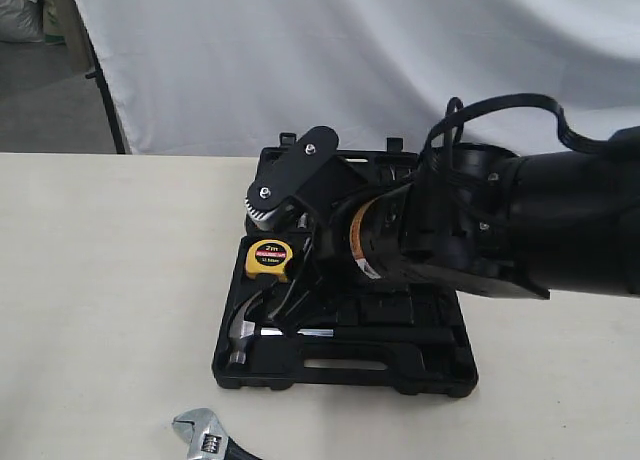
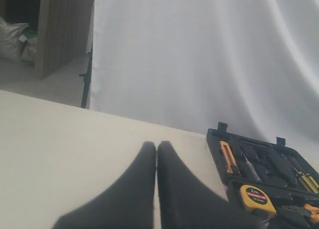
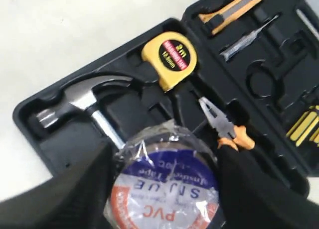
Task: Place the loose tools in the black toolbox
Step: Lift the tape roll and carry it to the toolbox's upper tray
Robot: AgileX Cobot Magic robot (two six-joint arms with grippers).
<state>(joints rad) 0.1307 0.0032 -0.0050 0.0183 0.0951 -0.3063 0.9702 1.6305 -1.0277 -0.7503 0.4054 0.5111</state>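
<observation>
Nearest us, the silver adjustable wrench lies on the table just in front of the black toolbox, not yet inside. In the case's near half the claw hammer sits in its recess. Over its handle our right gripper pinches the tape roll by its sides, close to the pliers and the yellow tape measure. We judge the risk lies here: the roll is round and wrapped in slick film, so letting go off its recess could leave it perched on the handle or rolling away. Our left gripper, pressed together on nothing, hangs over bare table beside the case. The tabletop is pale and matte; beyond it hangs a white cloth, with grey floor and sacks at the far side
</observation>
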